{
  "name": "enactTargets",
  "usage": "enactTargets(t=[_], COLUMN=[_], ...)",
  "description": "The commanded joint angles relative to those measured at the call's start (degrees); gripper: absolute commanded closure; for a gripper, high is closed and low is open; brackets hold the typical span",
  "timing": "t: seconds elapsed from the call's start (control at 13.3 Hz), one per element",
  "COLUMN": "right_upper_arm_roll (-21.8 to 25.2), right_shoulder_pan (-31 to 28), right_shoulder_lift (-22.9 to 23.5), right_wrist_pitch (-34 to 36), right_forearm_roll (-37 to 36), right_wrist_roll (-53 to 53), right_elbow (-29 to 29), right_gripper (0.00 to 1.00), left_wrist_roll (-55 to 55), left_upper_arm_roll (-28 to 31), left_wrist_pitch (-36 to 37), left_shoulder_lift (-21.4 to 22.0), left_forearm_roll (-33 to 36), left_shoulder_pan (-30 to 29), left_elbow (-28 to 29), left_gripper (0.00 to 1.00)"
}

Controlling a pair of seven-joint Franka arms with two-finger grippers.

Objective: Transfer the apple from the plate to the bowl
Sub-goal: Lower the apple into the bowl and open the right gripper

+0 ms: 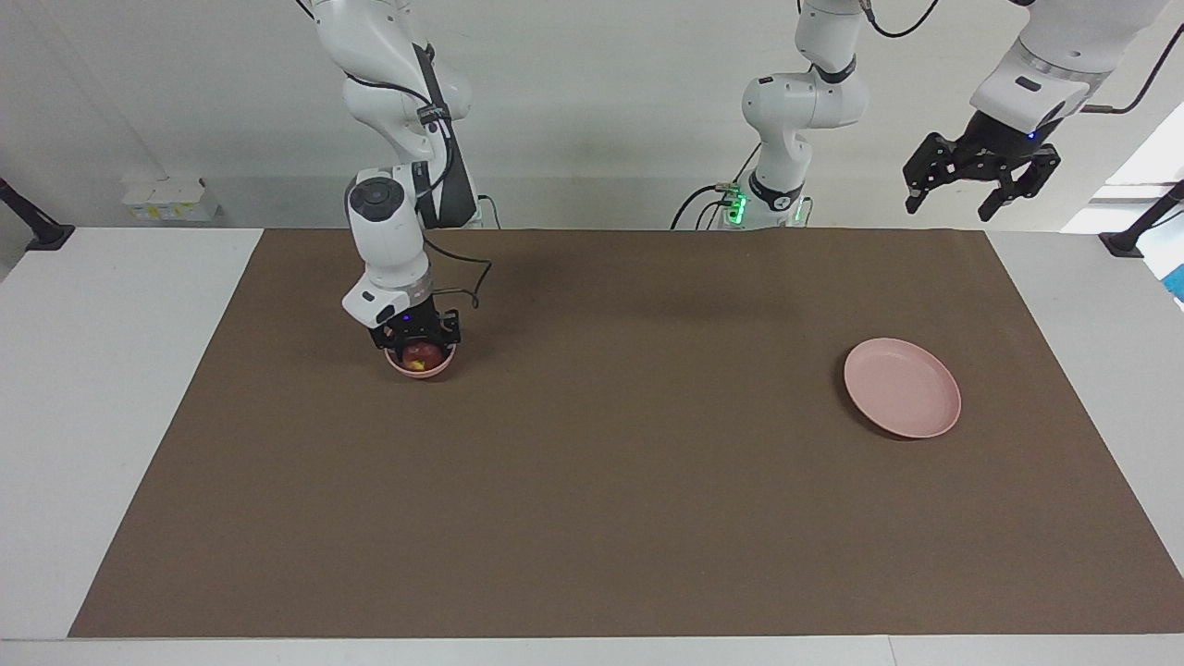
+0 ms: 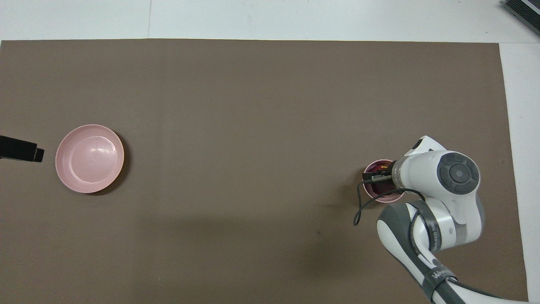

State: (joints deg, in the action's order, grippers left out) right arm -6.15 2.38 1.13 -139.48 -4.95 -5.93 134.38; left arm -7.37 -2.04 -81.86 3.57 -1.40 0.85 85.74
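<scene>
Nearest me, the plate (image 1: 902, 387) lies bare on the counter (image 1: 592, 518). The apple (image 1: 421, 352) sits in the bowl (image 1: 420, 368), the right claw (image 1: 418, 340) low around it; I cannot tell its grip. It should handle firm, smooth, round (sides best). The left claw (image 1: 982, 178) waits spread wide, raised at its own end.

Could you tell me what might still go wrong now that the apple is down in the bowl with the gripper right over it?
1. The right gripper sits low over the apple inside the small bowl; if it rises without fully letting go, the apple may lift out again.
2. The apple nearly fills the bowl, so retreating fingers could catch the rim and tip or drag it.

The plate lies bare; the left gripper waits high.
</scene>
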Motion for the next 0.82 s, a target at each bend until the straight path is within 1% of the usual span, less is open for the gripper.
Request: enactTargets(t=[0.0,0.07,0.22,0.45,0.75], right_upper_arm_roll=[-0.6,-0.5,-0.6,-0.5,-0.4], right_shoulder_pan=[-1.3,-1.2,-1.3,-3.6,-6.5], right_shoulder_lift=[-1.4,-1.2,-1.0,-0.8,-0.8], right_wrist_pitch=[7.9,13.0,20.8,29.9,40.9], right_forearm_roll=[-0.2,-0.2,-0.2,3.4,6.5], right_wrist_roll=[0.5,0.7,3.1,5.4,4.9], right_elbow=[-5.8,-9.7,-16.3,-24.9,-35.1], right_gripper=[0.0,0.0,0.0,0.0,0.0], left_wrist_roll=[-0.7,-0.6,-0.6,-0.6,-0.6], left_upper_arm_roll=[-0.3,-0.2,-0.2,-0.2,-0.2], left_wrist_pitch=[0.4,0.3,0.3,0.3,0.3], left_shoulder_lift=[1.7,1.7,1.7,1.7,1.7], left_forearm_roll=[1.1,1.1,1.1,1.1,1.1], left_shoulder_pan=[-0.4,-0.4,-0.5,-0.4,-0.4], left_elbow=[1.5,1.5,1.5,1.5,1.5], left_gripper=[0.0,0.0,0.0,0.0,0.0])
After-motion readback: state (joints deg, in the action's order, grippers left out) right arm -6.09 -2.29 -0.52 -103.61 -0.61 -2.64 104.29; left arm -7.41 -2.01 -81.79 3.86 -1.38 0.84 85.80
